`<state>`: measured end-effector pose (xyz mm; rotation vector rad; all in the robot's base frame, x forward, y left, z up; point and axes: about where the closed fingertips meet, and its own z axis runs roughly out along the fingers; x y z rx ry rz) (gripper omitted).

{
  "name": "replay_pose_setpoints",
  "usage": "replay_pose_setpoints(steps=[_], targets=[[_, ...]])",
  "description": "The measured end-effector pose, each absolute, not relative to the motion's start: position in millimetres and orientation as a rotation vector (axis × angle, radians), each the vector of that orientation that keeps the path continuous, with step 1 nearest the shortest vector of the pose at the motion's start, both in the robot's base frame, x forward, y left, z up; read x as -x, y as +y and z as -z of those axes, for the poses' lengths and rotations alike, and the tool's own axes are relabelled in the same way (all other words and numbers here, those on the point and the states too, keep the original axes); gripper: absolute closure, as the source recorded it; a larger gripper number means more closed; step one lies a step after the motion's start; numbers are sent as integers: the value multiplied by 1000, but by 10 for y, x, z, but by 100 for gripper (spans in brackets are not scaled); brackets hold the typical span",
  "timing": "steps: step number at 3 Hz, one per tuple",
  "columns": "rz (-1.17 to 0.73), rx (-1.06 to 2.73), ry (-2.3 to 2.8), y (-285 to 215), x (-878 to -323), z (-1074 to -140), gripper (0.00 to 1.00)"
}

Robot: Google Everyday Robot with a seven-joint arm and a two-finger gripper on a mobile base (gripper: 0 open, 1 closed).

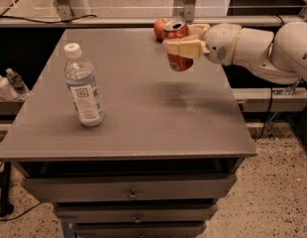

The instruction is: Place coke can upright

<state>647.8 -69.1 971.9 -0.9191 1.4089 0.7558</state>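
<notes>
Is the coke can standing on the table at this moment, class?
No, the gripper holds the coke can clear of the table, above its far right part, with a shadow beneath.

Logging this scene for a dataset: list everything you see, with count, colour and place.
grey table: one, grey, centre, drawers below
clear plastic water bottle: one, clear, white cap, upright on table's left
round red apple: one, red, table's far edge behind can
red aluminium coke can: one, red, held above table, nearly upright
small bottles: two, pale, ledge left of table
white robot arm: one, white, reaching from right
claw: one, beige, shut on can above table's far side
</notes>
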Motion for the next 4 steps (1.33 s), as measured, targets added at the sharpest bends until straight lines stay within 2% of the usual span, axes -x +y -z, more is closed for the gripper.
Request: replay_pose_setpoints(steps=[4], targets=[[-853, 855, 1369, -816, -6402, -9556, 100]])
